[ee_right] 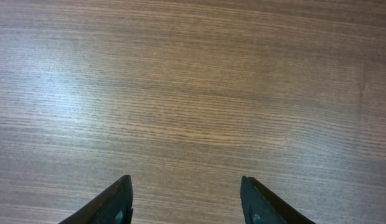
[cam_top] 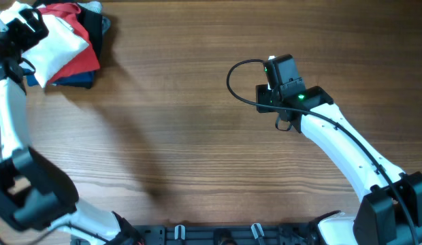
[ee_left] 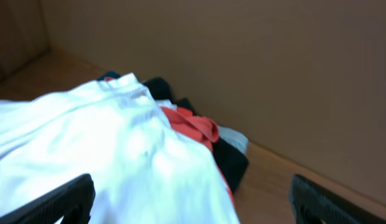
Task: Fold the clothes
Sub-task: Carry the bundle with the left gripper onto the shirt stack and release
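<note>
My left gripper (ee_left: 192, 193) is wide open. Its two black fingers sit far apart at the bottom of the left wrist view, one at each side, and they hold nothing. Right below and between them lies the white T-shirt (ee_left: 106, 137). It is soft and bunched up, with a stitched edge running across its top. It lies on a pile of other clothes.

Just past the white cloth, a red T-shirt (ee_left: 192, 126) peeks out from under it. Beside the red one is a small bit of pale grey cloth (ee_left: 235, 138). Black clothes (ee_left: 233, 163) lie under and around them. Behind the pile stands a plain brown wall (ee_left: 255, 62).

From above, the pile is in the far left corner of the wooden table (cam_top: 177, 136). The white T-shirt is on top. The red one sticks out at its far side and at its right side. A dark navy garment (cam_top: 71, 80) is at the bottom. My left gripper is right over the pile.

My right gripper (ee_right: 185, 186) is well away from the clothes, out over the wood on the right half of the table. Its two dark fingers are apart, and only wood grain shows between them. It holds nothing. A black cable (cam_top: 231, 82) loops out from the wrist of that arm.
</note>
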Controlling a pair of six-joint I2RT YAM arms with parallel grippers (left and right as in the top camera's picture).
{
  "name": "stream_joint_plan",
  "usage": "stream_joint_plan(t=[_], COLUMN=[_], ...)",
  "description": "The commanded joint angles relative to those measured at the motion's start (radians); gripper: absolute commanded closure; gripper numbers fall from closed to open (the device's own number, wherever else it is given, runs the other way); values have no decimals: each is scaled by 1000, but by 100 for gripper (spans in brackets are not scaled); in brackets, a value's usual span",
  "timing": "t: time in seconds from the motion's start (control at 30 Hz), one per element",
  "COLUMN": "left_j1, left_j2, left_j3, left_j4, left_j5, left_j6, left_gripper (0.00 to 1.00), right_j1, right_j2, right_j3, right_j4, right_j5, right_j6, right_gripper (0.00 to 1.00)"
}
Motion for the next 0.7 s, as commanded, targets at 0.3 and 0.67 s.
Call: stream_joint_plan(t=[0.3,0.67], left_j1=[-35,-257], left_j2=[300,-183], left_j3=[9,9], left_j4=[237,-425], left_j5=[190,-132], left_j6=[-48,11], left_gripper=[1,0], right_j1=[0,-122], right_j2=[4,4], right_j3=[8,91], right_j4=[-9,166], right_j5=[-30,-215], right_j6=[23,12], right_gripper=[44,30])
